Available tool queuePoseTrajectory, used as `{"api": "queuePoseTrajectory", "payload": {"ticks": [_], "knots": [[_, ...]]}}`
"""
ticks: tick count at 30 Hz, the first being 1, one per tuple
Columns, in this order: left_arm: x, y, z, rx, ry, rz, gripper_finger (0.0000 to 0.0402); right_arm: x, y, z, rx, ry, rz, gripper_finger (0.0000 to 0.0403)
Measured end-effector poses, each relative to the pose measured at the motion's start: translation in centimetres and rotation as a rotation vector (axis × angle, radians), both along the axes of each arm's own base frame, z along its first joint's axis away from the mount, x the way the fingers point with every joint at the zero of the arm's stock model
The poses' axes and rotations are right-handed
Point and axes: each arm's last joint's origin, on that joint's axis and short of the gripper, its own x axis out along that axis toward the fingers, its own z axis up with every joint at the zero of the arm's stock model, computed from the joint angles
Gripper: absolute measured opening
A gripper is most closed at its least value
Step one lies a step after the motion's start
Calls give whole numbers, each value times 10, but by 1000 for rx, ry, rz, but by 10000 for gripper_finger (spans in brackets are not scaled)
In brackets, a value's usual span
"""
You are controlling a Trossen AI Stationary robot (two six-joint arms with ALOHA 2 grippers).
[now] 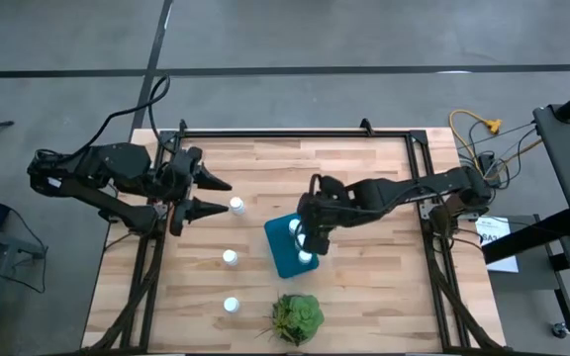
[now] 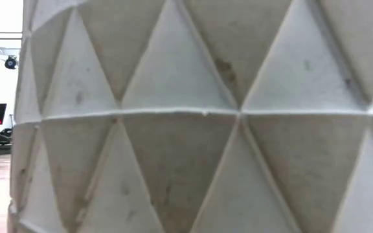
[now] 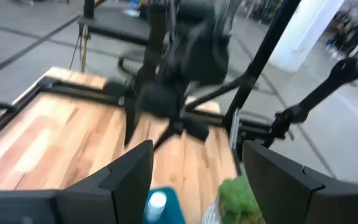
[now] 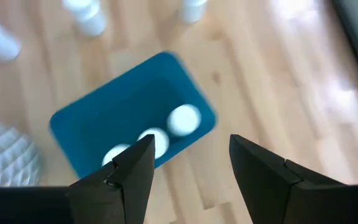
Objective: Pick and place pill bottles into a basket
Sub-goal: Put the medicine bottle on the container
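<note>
The teal basket [image 1: 287, 247] stands at the table's middle. The right wrist view shows its inside [image 4: 132, 115], where three white pill bottles [image 4: 183, 118] lie. My right gripper [image 1: 311, 237] hovers over the basket, open and empty [image 4: 188, 155]. Three more pill bottles stand upright on the wood: one [image 1: 237, 206] just past the tips of my left gripper, one [image 1: 230, 257] nearer, and one [image 1: 232, 305] near the front edge. My left gripper [image 1: 224, 195] is open and empty at the table's left and points toward the right; it also shows in the left wrist view [image 3: 194, 162].
A green plant [image 1: 297, 316] in a white faceted pot stands near the front edge, beside the basket. The pot [image 2: 186, 116] fills the low view. A black frame [image 1: 295, 133] runs along the table's far edge and sides. Bare wood lies to the right of the basket.
</note>
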Motion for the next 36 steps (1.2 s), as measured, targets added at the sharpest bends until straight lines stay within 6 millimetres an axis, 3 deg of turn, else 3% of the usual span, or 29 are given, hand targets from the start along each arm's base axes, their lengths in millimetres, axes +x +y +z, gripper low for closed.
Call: {"api": "queuePoseTrajectory", "payload": {"ticks": [8,19,36], "knots": [[-11,3,-15,47,171,-3,231,-9,-7,15,-100,-106,-170,198],[-16,4,-28,149,302,-33,231,-15,-20,25,-124,-146,-233,190],[-21,11,-38,325,415,-41,231,-56,-31,71,-157,-334,-351,180]]}}
